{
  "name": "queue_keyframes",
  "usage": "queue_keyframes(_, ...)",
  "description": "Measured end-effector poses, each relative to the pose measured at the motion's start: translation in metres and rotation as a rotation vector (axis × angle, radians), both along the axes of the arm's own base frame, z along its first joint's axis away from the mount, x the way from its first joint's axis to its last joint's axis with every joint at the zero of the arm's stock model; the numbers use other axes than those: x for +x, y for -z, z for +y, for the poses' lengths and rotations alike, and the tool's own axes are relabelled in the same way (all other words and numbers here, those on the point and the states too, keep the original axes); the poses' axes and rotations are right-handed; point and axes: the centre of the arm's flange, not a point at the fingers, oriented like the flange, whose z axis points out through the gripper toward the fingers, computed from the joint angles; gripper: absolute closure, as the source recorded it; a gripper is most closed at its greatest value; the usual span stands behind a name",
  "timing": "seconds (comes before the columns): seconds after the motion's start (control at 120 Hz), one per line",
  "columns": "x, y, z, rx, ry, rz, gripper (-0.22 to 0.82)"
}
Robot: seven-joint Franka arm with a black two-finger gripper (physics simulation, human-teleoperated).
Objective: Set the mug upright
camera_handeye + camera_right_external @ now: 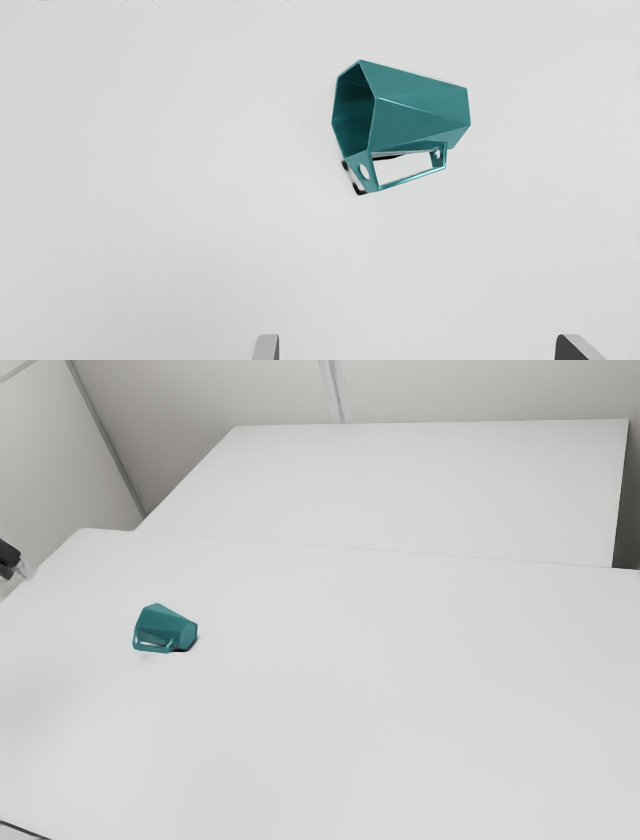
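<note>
Well clear of the claw (420, 345), whose jaws stand apart and empty, the mug (415, 112) lies on its side, flat facets probably keeping it from rolling.

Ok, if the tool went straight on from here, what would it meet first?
Probably the tabletop on the handle side of the mug; depth is unclear, so the tool might clip the handle.

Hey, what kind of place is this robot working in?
Probably a plain simulated test room: pale walls, a broad white table with a teal faceted mug lying on its side, and a robot's open end effector.
</note>
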Motion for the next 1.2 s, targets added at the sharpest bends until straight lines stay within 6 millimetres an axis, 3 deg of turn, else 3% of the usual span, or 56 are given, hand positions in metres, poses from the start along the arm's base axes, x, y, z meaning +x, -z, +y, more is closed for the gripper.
queue_keyframes(0.058,0.028,0.017,-0.025,-0.029,0.057,0.007,0.00)
queue_keyframes(0.1,0.035,0.027,-0.030,-0.043,0.072,0.011,0.00)
queue_keyframes(0.242,0.025,0.044,-0.010,-0.067,0.047,0.016,0.00)
queue_keyframes(0.4,0.038,0.105,-0.002,-0.173,0.025,0.025,0.00)
queue_keyframes(0.508,0.034,0.145,0.016,-0.248,-0.028,0.016,0.00)
queue_keyframes(0.592,0.031,0.163,0.027,-0.282,-0.052,0.002,0.00)
queue_keyframes(0.642,0.036,0.171,0.032,-0.294,-0.050,-0.006,0.00)
queue_keyframes(0.75,0.067,0.178,0.047,-0.293,-0.004,-0.038,0.00)
queue_keyframes(0.85,0.090,0.188,0.048,-0.328,0.034,-0.073,0.00)
queue_keyframes(0.983,0.098,0.212,0.040,-0.450,0.046,-0.120,0.00)
queue_keyframes(1.2,0.105,0.212,0.028,-0.519,0.099,-0.143,0.00)
